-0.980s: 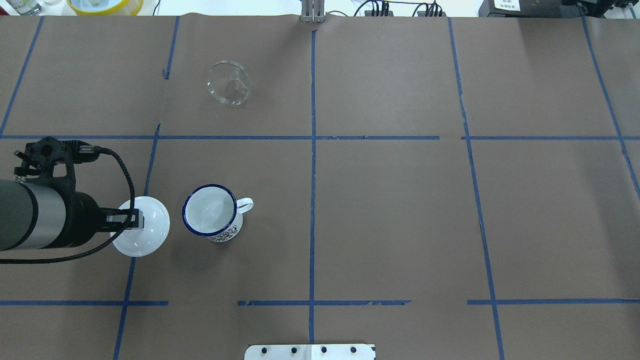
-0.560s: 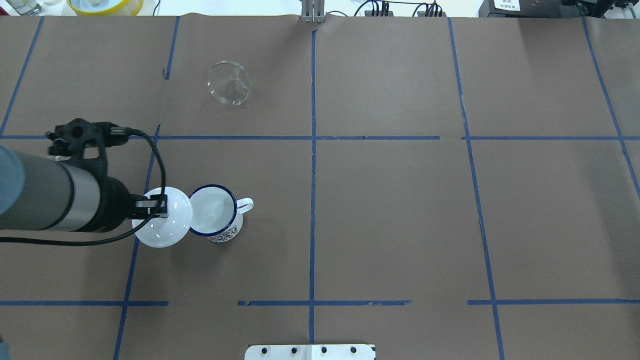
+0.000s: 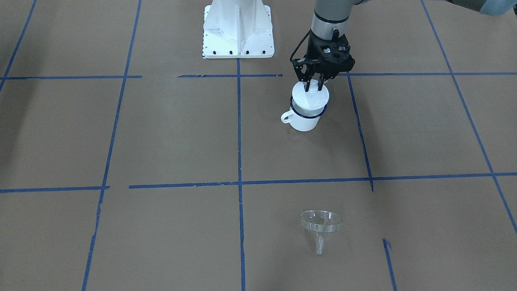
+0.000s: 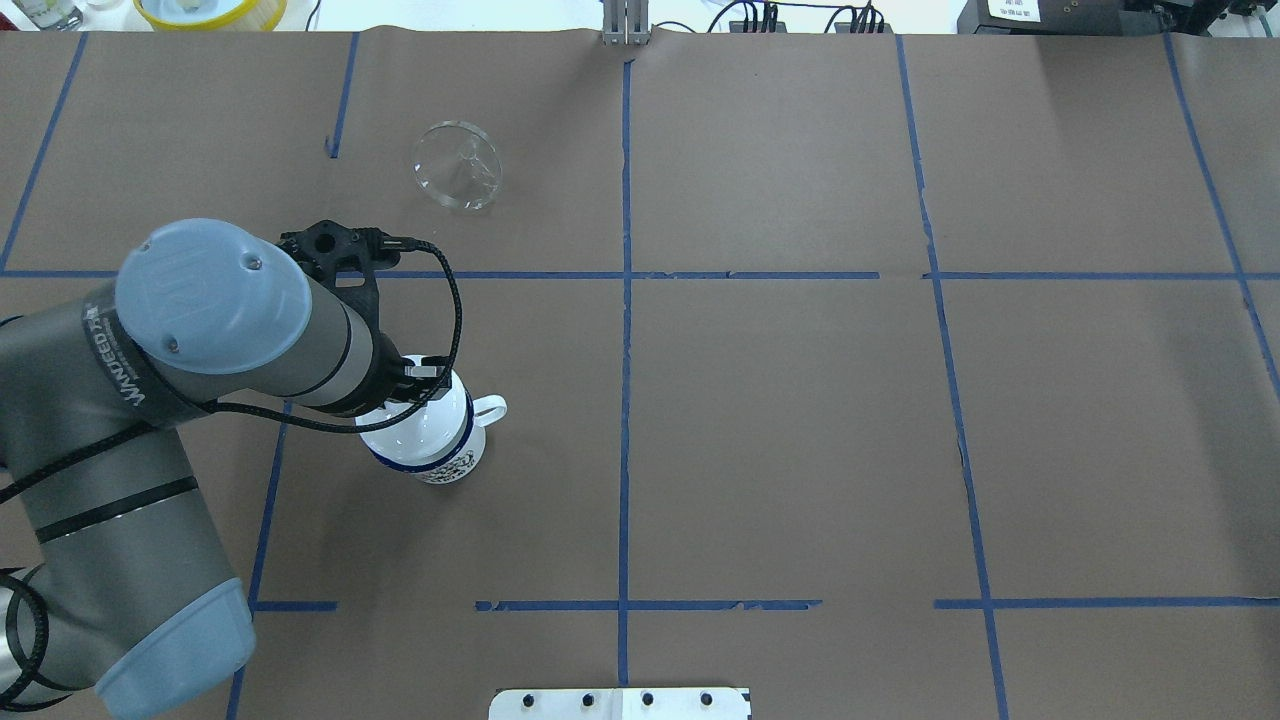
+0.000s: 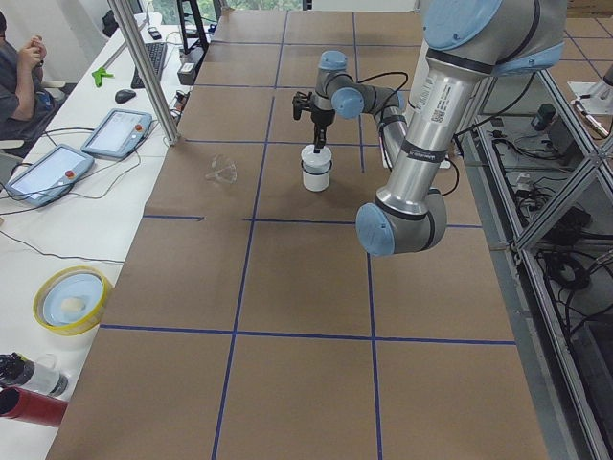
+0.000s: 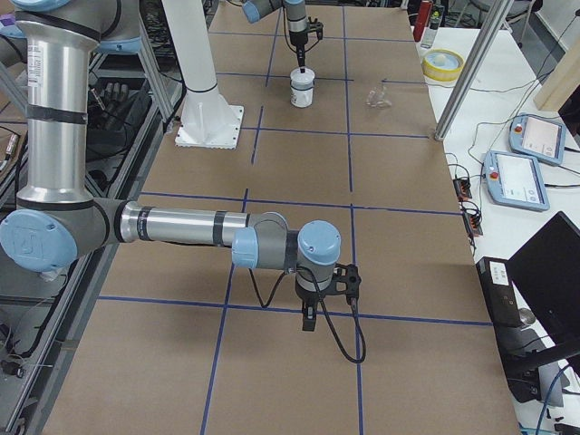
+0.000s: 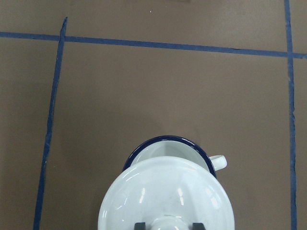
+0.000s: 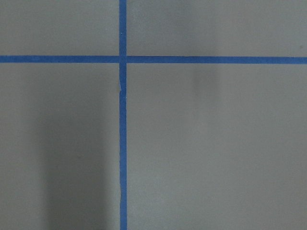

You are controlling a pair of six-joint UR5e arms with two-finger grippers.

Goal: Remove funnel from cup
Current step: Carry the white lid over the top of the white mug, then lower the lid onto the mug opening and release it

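Observation:
The clear funnel (image 4: 458,167) lies on its side on the brown table, far from the cup and apart from both grippers; it also shows in the front view (image 3: 321,224). The cup (image 4: 450,462) is a white mug with a blue rim (image 7: 165,139), standing upright with its handle (image 3: 287,117) showing. My left gripper (image 3: 313,85) is shut on the knob of a white round lid (image 7: 165,196). It holds the lid over the cup's mouth, at or just above the rim. My right gripper (image 6: 308,319) hangs over bare table far away; I cannot tell its state.
The robot's white base plate (image 3: 238,28) is at the near table edge. A yellow bowl (image 4: 210,10) and a metal post (image 4: 625,20) sit at the far edge. Blue tape lines cross the brown paper.
My left arm has moved right with the lid, from beside the cup to over its mouth. The funnel and cup have not moved.

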